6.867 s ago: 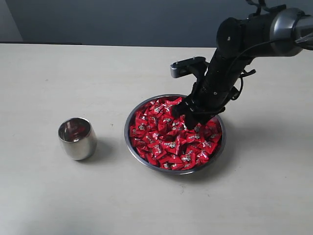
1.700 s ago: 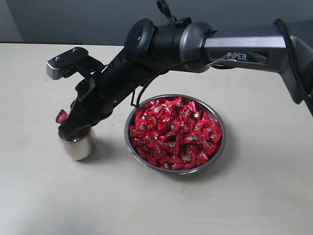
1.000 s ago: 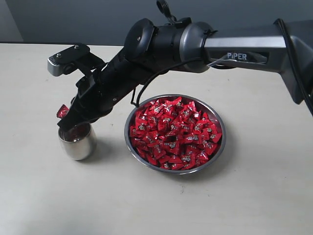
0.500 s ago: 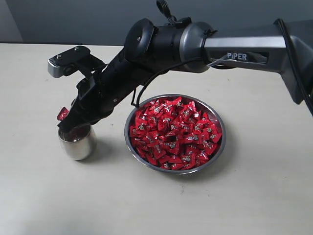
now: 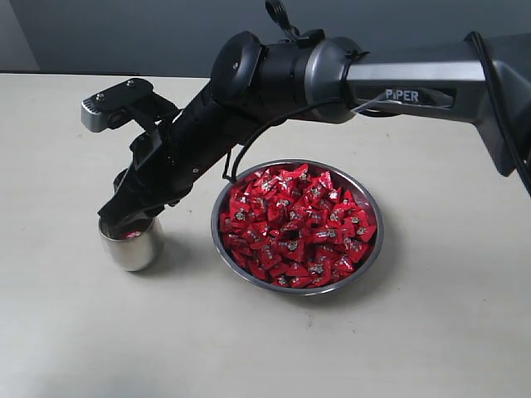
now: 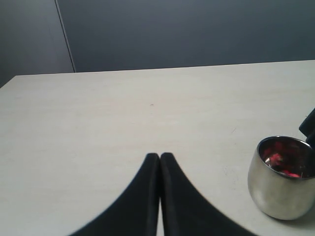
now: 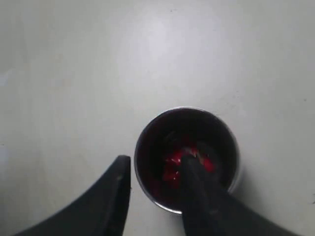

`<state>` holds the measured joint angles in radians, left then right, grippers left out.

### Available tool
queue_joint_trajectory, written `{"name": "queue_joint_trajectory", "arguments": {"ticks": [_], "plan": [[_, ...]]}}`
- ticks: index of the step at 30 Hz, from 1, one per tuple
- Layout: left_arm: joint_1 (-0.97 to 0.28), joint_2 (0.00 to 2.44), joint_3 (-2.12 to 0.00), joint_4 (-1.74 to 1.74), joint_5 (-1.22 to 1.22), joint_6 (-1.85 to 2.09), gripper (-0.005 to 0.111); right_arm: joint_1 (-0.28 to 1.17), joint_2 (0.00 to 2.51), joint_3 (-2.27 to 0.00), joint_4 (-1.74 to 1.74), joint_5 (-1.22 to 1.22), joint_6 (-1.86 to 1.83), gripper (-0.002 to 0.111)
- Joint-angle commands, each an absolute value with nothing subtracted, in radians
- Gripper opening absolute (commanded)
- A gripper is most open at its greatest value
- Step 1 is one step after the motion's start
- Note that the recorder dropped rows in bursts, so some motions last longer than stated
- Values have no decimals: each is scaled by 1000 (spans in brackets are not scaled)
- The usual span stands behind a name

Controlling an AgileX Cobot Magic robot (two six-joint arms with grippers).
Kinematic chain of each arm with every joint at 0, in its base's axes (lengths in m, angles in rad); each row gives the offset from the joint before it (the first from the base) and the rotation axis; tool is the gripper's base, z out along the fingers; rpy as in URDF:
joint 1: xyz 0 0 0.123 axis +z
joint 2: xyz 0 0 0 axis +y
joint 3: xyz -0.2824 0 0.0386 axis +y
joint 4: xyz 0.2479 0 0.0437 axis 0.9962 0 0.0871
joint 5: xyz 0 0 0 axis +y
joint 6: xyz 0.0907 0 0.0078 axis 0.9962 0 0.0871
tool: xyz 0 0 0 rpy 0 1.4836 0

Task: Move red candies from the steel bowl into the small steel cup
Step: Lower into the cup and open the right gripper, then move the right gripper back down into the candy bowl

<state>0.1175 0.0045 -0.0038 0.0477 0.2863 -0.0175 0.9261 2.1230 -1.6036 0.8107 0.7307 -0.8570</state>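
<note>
Pale plain tabletop (image 5: 75, 332), dark wall behind far edge. Small steel cup (image 5: 137, 253) upright on it, well short of far edge, left of the steel bowl (image 5: 296, 291); close beside each other, not touching. Bowl about mid-tabletop, also well clear of far edge. Heaped in bowl: red candies (image 5: 294, 224), shiny red wrappers with silvery marks, piled about up to rim. A few more red candies down in bottom of cup, showing as a red patch through its mouth.

Black right arm (image 5: 398, 79) in from right edge, stretched over bowl's far-left rim toward cup. Right gripper (image 5: 126, 222) angled down, right at cup mouth. Fingers spread apart, nothing pinched between them. Same in right wrist view: right gripper (image 7: 155, 169) straddling the cup wall (image 7: 227, 132), one finger outside the rim over bare tabletop, the other over the opening above the red candies (image 7: 170, 167). Cannot tell if fingertips touch the rim.

Left gripper (image 6: 160, 157) well above bare tabletop, fingers pressed together tip to tip, holding nothing. Small steel cup (image 6: 270, 196) near it but apart, mirror sides, red candies (image 6: 281, 158) visible inside, dark tip of right gripper at its rim. Far edge of tabletop and one far corner in sight beyond
</note>
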Motion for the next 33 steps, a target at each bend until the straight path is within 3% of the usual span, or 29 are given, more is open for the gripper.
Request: {"name": "queue_joint_trajectory", "arguments": {"ticks": [1,7,12,19,25,33], "plan": [[118,0,0,45,284,-19,0,927,2121,-1611,807,727,-857,34],[118,0,0,45,284,-19,0,927,2118,-1611,807,729,-825,30],[118,0,0,45,284,-19,0,927,2119,-1611,806,702,-825,0],[118,0,0,45,284,-19,0,927,2113,-1606,805,638,-825,-1],[118,0,0,45,284,-19,0,867,1907,-1283,837,276,-810,-1],[118,0,0,45,284,-19,0,654,1629,-928,872,176,-821,-1]]}}
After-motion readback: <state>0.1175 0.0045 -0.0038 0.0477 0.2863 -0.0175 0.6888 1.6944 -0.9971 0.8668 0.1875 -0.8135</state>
